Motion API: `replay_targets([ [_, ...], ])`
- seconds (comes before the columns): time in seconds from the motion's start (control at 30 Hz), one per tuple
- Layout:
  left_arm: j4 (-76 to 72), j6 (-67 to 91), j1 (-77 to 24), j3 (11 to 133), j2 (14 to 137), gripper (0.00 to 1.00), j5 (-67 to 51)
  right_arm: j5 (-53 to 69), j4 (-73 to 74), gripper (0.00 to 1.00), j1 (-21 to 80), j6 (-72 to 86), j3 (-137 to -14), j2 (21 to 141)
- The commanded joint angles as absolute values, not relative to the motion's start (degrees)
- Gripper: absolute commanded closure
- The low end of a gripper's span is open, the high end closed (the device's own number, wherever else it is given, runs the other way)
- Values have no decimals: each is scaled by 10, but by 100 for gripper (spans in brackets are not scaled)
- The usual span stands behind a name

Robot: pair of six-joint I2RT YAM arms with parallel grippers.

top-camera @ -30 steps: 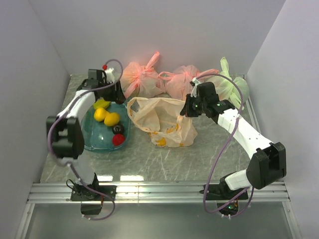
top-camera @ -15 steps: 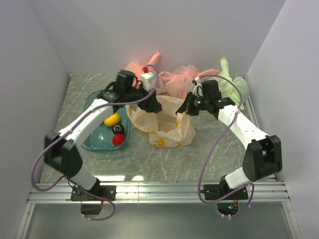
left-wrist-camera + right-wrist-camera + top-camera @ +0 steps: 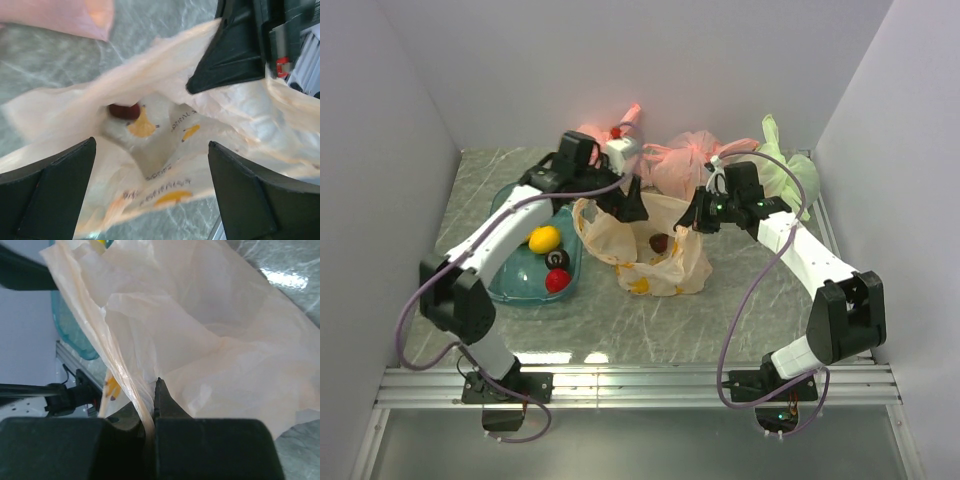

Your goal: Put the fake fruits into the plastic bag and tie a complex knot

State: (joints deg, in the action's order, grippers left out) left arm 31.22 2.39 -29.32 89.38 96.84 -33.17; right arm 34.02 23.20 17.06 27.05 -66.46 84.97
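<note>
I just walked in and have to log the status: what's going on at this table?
The right gripper is shut on the rim of the plastic bag, holding its mouth up. The left gripper hangs open and empty over the mouth, and a dark red fruit sits inside the bag. A yellow fruit, a black fruit and a red fruit lie in the teal bowl beside the bag. The bag is not yet knotted.
</note>
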Motion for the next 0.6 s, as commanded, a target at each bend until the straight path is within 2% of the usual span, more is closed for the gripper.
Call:
replay_targets([
  [0.0,337,18,-230,909,897,1,-340,319,237,100,166,237,-665,837],
  [0.13,357,30,-103,874,878,1,-323,292,250,100,167,223,-670,836],
  [0.2,372,6,-47,865,886,1,-258,294,250,100,166,221,-668,835],
  [0.33,367,-111,-10,849,925,1,-143,309,247,100,167,225,-668,841],
  [0.57,337,-197,-1,881,1038,1,-43,322,246,100,167,221,-668,841],
])
